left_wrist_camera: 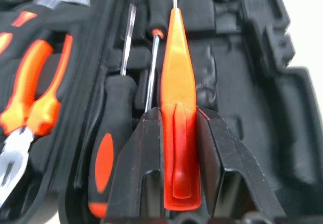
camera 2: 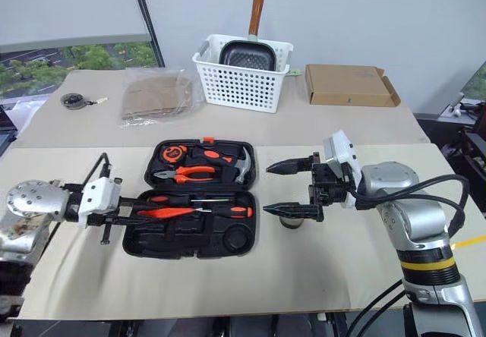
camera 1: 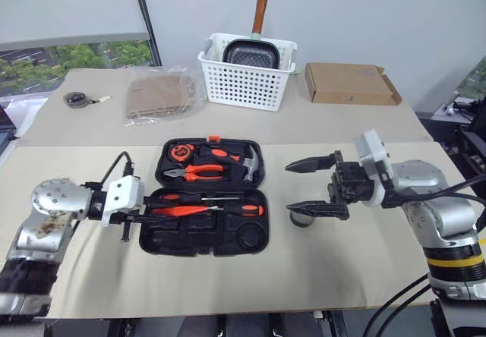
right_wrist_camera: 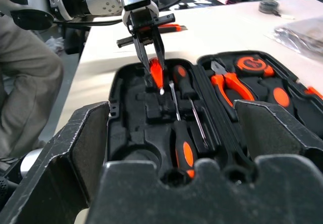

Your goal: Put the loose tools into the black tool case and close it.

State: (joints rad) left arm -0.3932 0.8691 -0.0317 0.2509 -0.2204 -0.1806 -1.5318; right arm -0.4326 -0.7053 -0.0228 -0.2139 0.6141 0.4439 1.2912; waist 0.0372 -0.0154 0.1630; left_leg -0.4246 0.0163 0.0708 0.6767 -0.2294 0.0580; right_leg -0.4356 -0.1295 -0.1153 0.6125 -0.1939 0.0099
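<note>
Left hand [left_wrist_camera: 179,133] grasping one orange flat tool [left_wrist_camera: 177,98], right hand [camera 1: 307,188] released, two screwdrivers [camera 1: 228,205] in one case [camera 1: 203,238]

A robot test lab or office: a paper-covered table [camera 1: 228,284] before a plain grey wall, a window [camera 1: 68,60] beyond its far left corner, cables and equipment beside its right edge.

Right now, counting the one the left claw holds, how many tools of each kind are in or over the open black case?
Screwdrivers: 2
Pliers: 1
Hammer: 1
Tape measure: 1
Orange flat tool, gripped by the left claw over the lower half: 1
Total: 6
</note>
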